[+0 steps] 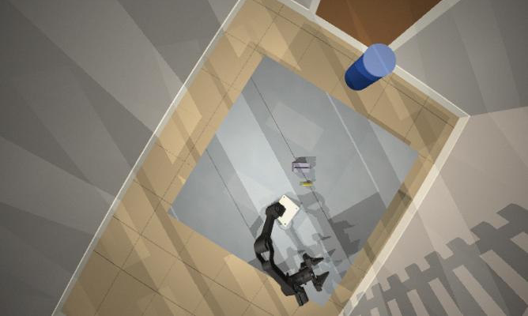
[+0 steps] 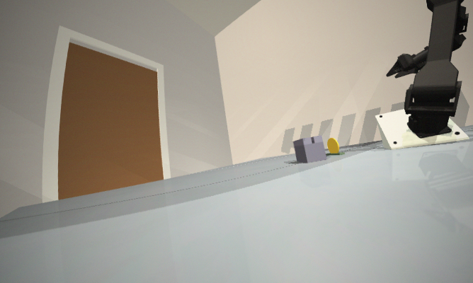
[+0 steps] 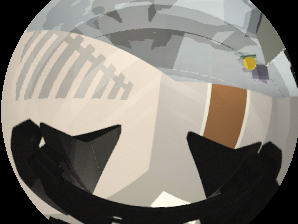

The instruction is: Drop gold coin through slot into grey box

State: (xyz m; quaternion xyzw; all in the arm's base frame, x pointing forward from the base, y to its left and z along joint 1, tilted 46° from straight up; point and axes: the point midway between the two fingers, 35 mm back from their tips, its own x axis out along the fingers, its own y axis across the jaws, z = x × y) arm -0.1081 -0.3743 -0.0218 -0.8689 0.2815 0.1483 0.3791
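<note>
None of the task is done yet, as far as I can judge: the coin (image 2: 333, 145) stands on its edge in its green holder (image 2: 336, 153), and the grey box (image 2: 310, 149) is closed with nothing showing in the slot (image 2: 314, 140) in its lid. My tool (image 1: 321, 268) is wide open, close to its full spread, and has hold of nothing; in the wrist view the two fingers stand well apart with only wall and door between them. It sits raised off the tabletop (image 2: 248, 217), on the far side of my base plate (image 1: 288, 210) from the coin and well apart from it. Everything is left: reach over, close on the coin, lift it out of the holder, carry it above the box, line it up with the slot, release. Coin position: just beside the box, between the box and my base plate, near the middle of the tabletop. Orientation: upright; the exterior view shows its broad face, the top view (image 1: 305, 183) only a thin yellow sliver. That sliver runs roughly parallel to the slot as seen from above (image 1: 302, 166), so I judge little turning will be needed. The long axis of the edge line lies level along the tabletop.
</note>
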